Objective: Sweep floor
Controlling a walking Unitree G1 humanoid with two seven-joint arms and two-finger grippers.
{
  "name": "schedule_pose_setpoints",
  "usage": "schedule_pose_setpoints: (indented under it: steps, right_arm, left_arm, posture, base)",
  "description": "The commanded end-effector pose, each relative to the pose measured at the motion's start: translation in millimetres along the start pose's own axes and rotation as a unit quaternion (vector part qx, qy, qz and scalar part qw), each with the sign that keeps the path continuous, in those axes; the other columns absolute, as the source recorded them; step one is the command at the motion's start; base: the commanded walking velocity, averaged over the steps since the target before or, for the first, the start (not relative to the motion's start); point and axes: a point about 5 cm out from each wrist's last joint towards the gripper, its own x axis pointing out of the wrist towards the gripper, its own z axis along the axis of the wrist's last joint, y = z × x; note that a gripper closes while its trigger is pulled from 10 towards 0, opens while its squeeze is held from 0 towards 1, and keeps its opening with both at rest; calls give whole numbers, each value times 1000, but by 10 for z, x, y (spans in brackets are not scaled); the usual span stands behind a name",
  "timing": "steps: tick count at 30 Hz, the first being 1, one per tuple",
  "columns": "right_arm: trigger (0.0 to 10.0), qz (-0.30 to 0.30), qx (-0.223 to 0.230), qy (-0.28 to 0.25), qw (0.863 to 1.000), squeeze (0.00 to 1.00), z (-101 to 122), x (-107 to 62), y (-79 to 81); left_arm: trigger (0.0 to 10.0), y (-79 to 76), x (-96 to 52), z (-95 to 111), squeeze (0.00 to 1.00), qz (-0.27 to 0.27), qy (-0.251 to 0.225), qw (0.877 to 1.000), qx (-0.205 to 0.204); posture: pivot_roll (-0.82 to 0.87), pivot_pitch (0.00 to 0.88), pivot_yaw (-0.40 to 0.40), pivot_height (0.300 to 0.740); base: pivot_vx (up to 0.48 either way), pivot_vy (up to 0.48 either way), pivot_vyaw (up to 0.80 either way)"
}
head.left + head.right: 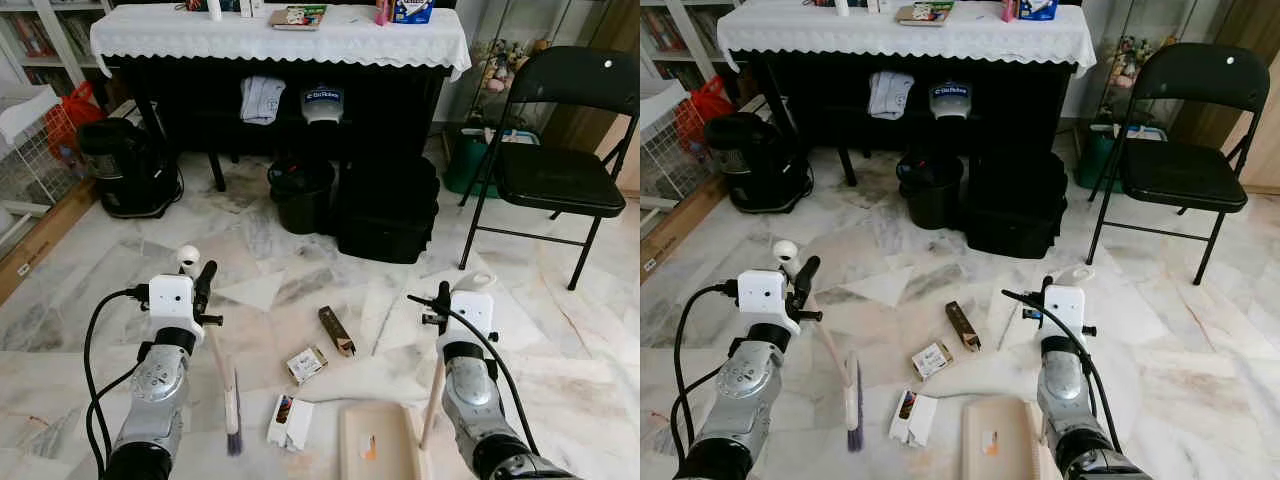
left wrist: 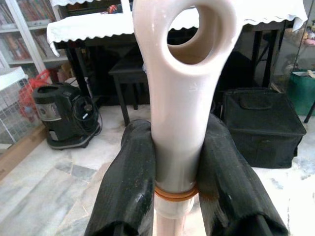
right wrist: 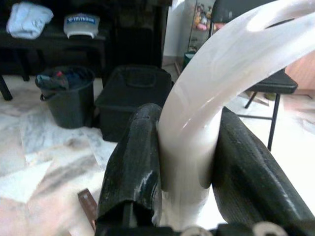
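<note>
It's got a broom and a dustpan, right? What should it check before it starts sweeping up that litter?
1. Left hand clamped on the broom handle: ok.
2. Right hand clamped on the dustpan handle: ok.
3. Broom bristles down at the floor: ok.
4. Dustpan lying near the litter: ok.
5. Litter in front: brown box, small carton, white packet: ok.
6. Dustpan lip flat on the marble floor: cannot tell.

A lived-in home room: marble floor (image 1: 560, 340), a table (image 1: 280, 40) under a white lace cloth at twelve o'clock, a folding chair (image 1: 555, 165) at two, bookshelves (image 1: 40, 35) and a vacuum cleaner (image 1: 125, 165) at ten.
</note>
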Motion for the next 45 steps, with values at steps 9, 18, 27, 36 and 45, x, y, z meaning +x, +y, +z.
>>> schedule_pose_setpoints:
  steps: [9, 18, 27, 36, 45]
  right_arm:
    - [10000, -5, 1, -1, 1000, 0, 13, 21, -42]
    - [10000, -7, 13, -6, 1000, 0, 77, 69, -11]
    - [10000, -10, 18, -5, 1000, 0, 77, 76, -43]
    - [10000, -36, 65, 17, 997, 0, 27, 73, -113]
    - [10000, -27, 55, 24, 998, 0, -7, 52, -105]
  left_arm:
    - [10000, 20, 29, 109, 0, 10, -32, 999, -2]
    - [10000, 45, 39, 130, 0, 11, -36, 999, 0]
    - [10000, 45, 48, 137, 0, 8, -37, 999, 1]
    - [10000, 39, 59, 145, 0, 8, -39, 999, 1]
    - [10000, 36, 52, 137, 0, 9, -37, 999, 0]
  posture:
    - [139, 47, 15, 740]
    - [144, 42, 19, 740]
    - [144, 36, 23, 740]
    - [144, 31, 21, 740]
    - [143, 36, 19, 740]
  base:
    - [0, 0, 0]
    - [0, 0, 0]
    - [0, 0, 0]
    - [0, 0, 0]
    - [0, 0, 0]
